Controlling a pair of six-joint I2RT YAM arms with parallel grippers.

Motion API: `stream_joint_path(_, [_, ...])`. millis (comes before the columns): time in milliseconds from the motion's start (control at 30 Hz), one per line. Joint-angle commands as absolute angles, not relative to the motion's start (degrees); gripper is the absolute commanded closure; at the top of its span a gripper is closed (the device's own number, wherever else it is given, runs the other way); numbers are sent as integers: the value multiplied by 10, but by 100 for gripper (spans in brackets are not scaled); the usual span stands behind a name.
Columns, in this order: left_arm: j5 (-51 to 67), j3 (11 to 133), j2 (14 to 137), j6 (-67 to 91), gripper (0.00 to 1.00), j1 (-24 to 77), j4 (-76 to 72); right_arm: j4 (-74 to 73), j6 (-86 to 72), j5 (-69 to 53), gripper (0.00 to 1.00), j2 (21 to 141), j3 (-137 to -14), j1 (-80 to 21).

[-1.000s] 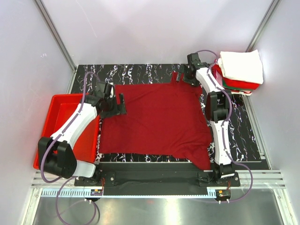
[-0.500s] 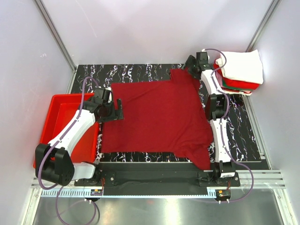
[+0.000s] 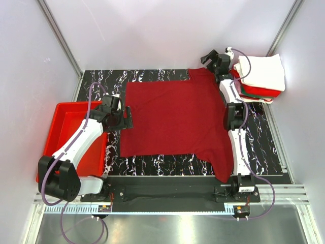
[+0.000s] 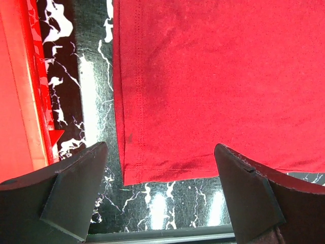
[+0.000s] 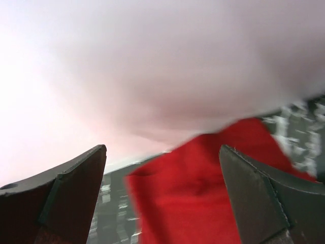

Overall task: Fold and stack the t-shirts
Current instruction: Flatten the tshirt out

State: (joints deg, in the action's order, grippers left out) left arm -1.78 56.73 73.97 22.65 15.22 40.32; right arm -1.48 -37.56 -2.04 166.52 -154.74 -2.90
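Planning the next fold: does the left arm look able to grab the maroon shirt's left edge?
Likely yes: the left claw is open just over the left edge of the maroon shirt, with nothing between them.

A black tabletop (image 3: 152, 77) veined in white sits inside a booth of plain white walls (image 3: 162, 30). Grey metal posts (image 3: 60, 38) slant outward from its far corners. A ribbed metal rail (image 3: 289, 193) lines the near edge, catching bright overhead light.

Tee (image 3: 172, 119) centre, tray (image 3: 55, 127) L, stack (image 3: 261, 73) back-R
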Motion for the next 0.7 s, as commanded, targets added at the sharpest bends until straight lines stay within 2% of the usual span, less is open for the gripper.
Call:
stream_joint_path(0, [-35,570,726,221,7,151,381,96,-394,-85,0,1526,-1509,-31])
stream_joint_path(133, [-33,569,712,221,7,151,374,96,-389,-91,0,1394,-1399,-41])
stream_joint_path(233, [-33,570,706,220,7,150,374,14,-385,-117,0,1264,-1285,-52])
stream_joint_path(267, [-33,570,702,219,7,150,374,-21,-375,-105,0,1189,-1208,-59])
stream_joint_path(400, [-33,567,696,220,7,150,373,-202,-287,93,0,1004,-1027,-161])
stream_joint_path(467, [-31,565,696,219,7,150,374,-311,-327,129,0,908,-917,-178])
stream_joint_path(633, [-25,565,715,221,7,150,387,-465,-445,160,0,724,-664,-257])
stream_joint_path(667, [-24,568,714,219,7,150,387,-503,-490,163,2,679,-602,-304])
